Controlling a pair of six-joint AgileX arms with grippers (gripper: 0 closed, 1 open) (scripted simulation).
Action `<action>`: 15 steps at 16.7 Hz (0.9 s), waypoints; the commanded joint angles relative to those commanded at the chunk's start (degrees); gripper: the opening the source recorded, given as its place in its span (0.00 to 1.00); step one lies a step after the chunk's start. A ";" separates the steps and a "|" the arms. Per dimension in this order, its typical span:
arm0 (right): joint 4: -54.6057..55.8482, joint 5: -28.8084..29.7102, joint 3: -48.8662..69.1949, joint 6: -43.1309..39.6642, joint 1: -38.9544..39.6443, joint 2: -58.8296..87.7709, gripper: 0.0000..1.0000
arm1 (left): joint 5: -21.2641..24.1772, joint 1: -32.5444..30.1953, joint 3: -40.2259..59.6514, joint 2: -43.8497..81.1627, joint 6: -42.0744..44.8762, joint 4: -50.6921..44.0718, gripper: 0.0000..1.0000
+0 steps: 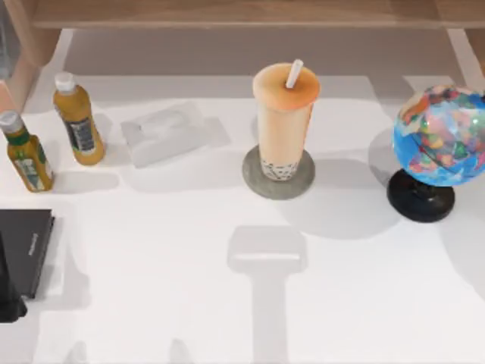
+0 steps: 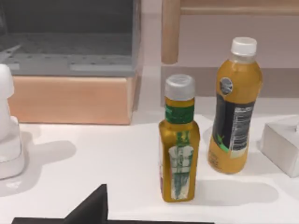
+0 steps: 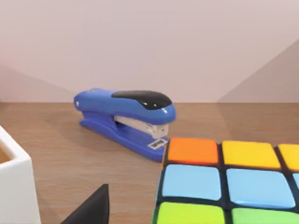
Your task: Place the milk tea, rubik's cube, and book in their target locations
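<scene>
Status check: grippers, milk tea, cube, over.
Milk tea upright on grey coaster. Rubik's cube close before right wrist camera, blue stapler behind it. Globe right of tea.

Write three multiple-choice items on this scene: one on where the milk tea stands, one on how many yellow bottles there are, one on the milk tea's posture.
1. Where is the milk tea?
A. on the round grey coaster
B. on the black slab
C. beside the globe's base, on bare table

2. How many yellow bottles stand at the table's left?
A. one
B. two
C. four

3. How does the milk tea stand?
A. tipped on its side
B. upside down
C. upright, straw up

Key: 1 A, its base sits within the coaster's rim in the top view. 2 B, two capped bottles appear there and in the left wrist view. 3 C, its orange top faces up.
</scene>
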 joint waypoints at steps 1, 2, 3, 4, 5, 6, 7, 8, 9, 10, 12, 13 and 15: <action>0.00 0.00 0.00 0.00 0.00 0.00 1.00 | 0.00 0.00 0.00 0.00 0.00 0.00 1.00; 0.01 0.00 -0.01 0.00 0.10 -0.03 1.00 | 0.00 0.00 0.00 0.00 0.00 0.00 1.00; 0.01 0.00 -0.01 0.00 0.10 -0.03 1.00 | 0.00 0.00 0.00 0.00 0.00 0.00 1.00; -0.01 -0.08 -0.48 -0.01 0.13 -0.54 1.00 | 0.00 0.00 0.00 0.00 0.00 0.00 1.00; -0.02 -0.24 -1.53 -0.02 0.13 -1.65 1.00 | 0.00 0.00 0.00 0.00 0.00 0.00 1.00; -0.01 -0.48 -3.16 -0.01 0.06 -3.34 1.00 | 0.00 0.00 0.00 0.00 0.00 0.00 1.00; -0.01 -0.76 -5.36 0.00 -0.11 -5.63 1.00 | 0.00 0.00 0.00 0.00 0.00 0.00 1.00; -0.03 -1.10 -8.06 0.00 -0.38 -8.42 1.00 | 0.00 0.00 0.00 0.00 0.00 0.00 1.00; -0.09 -1.49 -11.19 -0.02 -0.75 -11.60 1.00 | 0.00 0.00 0.00 0.00 0.00 0.00 1.00; -0.15 -1.93 -14.68 -0.05 -1.20 -15.15 1.00 | 0.00 0.00 0.00 0.00 0.00 0.00 1.00; -0.29 -2.94 -22.65 -0.10 -2.28 -23.29 1.00 | 0.00 0.00 0.00 0.00 0.00 0.00 1.00; -0.38 -3.51 -27.13 -0.14 -2.88 -27.83 1.00 | 0.00 0.00 0.00 0.00 0.00 0.00 1.00; -0.68 -4.72 -37.23 -0.31 -4.12 -37.91 1.00 | 0.00 0.00 0.00 0.00 0.00 0.00 1.00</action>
